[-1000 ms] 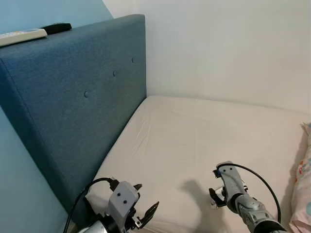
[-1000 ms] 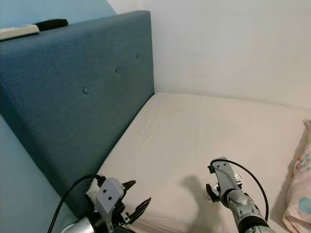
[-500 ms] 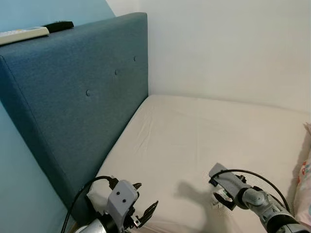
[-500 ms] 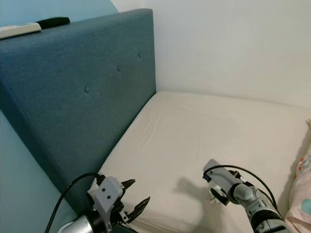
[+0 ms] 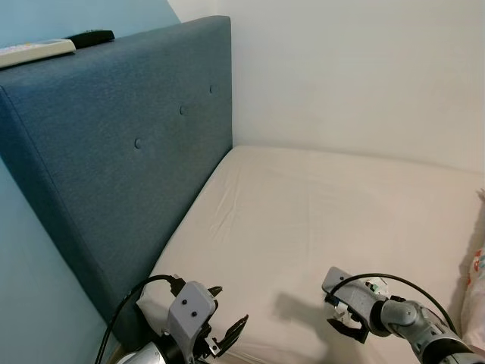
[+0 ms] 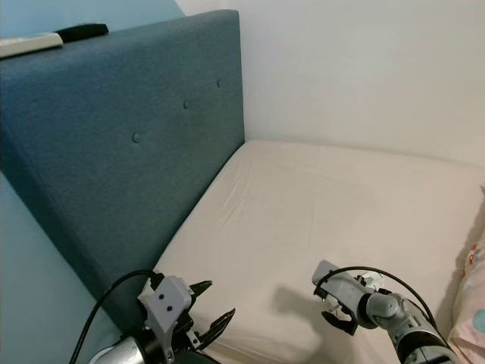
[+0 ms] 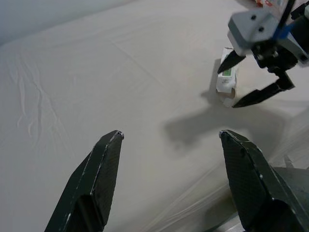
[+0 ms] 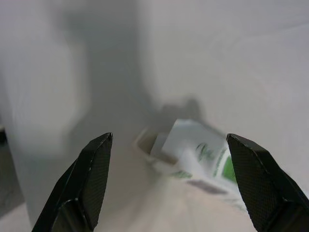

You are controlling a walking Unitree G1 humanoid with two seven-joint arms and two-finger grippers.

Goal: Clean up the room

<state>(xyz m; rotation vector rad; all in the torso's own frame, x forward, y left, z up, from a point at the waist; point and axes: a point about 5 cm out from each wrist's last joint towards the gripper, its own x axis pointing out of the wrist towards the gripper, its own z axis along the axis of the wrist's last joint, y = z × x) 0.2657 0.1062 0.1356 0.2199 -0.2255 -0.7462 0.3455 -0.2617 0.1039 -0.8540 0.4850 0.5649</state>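
Presently the tidying looks barely begun. A small white and green carton (image 8: 198, 159) lies on the cream sheet of the bed (image 5: 318, 205), by the near side edge, and nothing holds it. The right gripper (image 5: 347, 319) hangs just above the carton with its two black fingers spread wide, one to each side, grasping nothing; the right wrist view shows the carton between the fingertips but not touched by them. The left gripper (image 5: 225, 334) hovers low over the near corner of the mattress, close to the blue headboard (image 5: 114, 167), likewise spread and empty.

Outstanding, as judged: closing on the carton, lifting it, and taking it away (no bin is in view). Two remote controls (image 5: 34, 49) rest on top of the headboard and may also need attention.

The carton lies flat on its broad side. In the left wrist view its long axis runs roughly across the line of the right gripper's reach, with the torn, open end nearest the left gripper's camera.
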